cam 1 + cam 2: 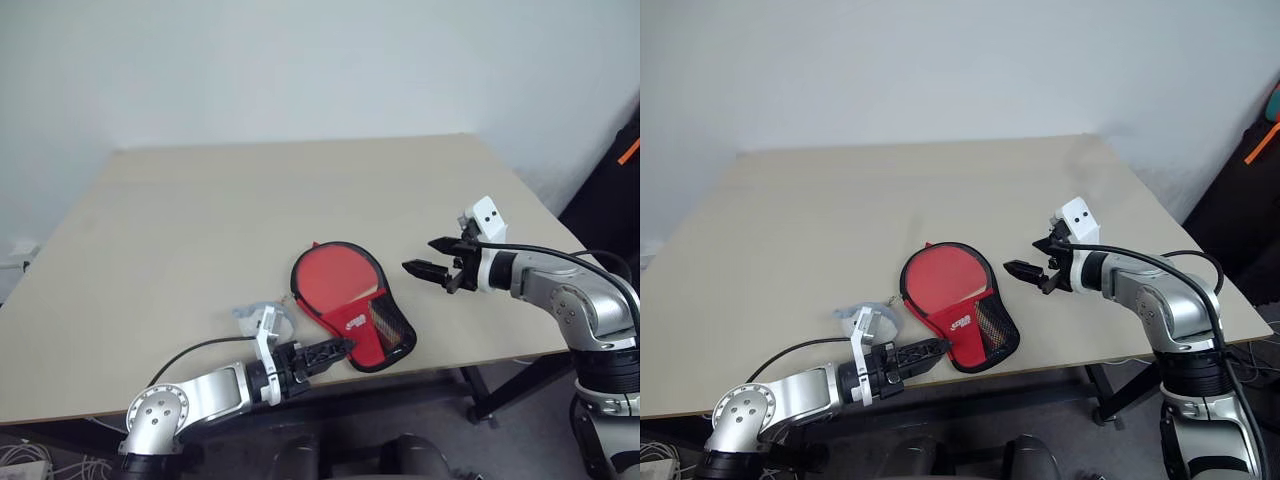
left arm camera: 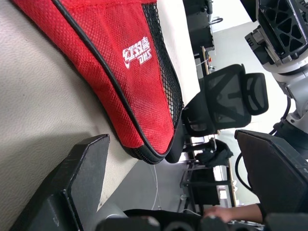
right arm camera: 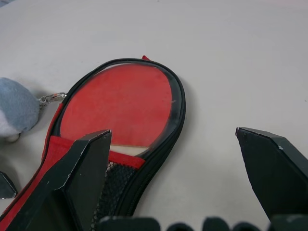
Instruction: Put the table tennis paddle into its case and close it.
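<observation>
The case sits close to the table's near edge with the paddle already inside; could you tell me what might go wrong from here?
1. The case has its narrow end at the table edge by the open left gripper; a nudge could push it off.
2. If the zip is not fully shut, the table tennis paddle could slide out.
3. The grey-white charm on its chain lies by the rim and could snag the zip.

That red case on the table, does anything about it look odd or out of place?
Yes. The case's red part covers the handle end, while the round red face of the table tennis paddle shows through a clear window inside the black rim. Its narrow end sits right at the edge of the table.
</observation>
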Motion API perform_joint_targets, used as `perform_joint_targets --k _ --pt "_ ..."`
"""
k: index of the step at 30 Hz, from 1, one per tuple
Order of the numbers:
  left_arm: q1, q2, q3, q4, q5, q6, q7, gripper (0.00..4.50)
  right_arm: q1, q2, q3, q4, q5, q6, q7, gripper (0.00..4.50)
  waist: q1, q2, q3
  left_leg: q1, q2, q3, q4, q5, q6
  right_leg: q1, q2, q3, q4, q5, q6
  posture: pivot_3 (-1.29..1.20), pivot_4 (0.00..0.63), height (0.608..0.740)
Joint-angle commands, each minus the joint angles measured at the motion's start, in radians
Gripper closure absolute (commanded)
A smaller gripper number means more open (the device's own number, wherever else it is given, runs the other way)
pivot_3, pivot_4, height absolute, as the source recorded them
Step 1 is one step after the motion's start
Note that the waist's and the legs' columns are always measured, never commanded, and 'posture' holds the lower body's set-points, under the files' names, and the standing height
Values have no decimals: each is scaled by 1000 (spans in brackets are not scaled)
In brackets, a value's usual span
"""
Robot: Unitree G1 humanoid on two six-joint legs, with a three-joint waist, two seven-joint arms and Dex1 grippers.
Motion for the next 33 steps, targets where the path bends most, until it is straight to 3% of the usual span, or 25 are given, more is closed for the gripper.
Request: perform_joint_targets --k 1,19,30,33 --pt "-8 -14 -23 32 5 -4 19 53 -11 4 -30 -41 19 -2 -4 0 0 0 0 0 0 0 0 0 0 0 0 0 0 0 0 0 0 706" --pt "-152 -125 -77 192 174 25 0 53 -32 14 -28 -52 33 8 -22 0 26 5 -3 1 -4 -4 0 1 4 5 -2 -1 -1 -1 -2 0 0 706" --pt "-209 -192 -32 269 255 67 24 53 -34 16 -32 -68 42 21 -39 0 32 6 -4 10 -5 -6 0 -2 9 13 -4 -3 -4 -2 -2 0 0 706" --pt "-200 -181 -9 236 223 104 47 53 -32 14 -34 -74 45 24 -40 0 32 6 -4 12 -5 -6 -1 -3 12 14 -5 -3 -4 -2 -2 0 0 706"
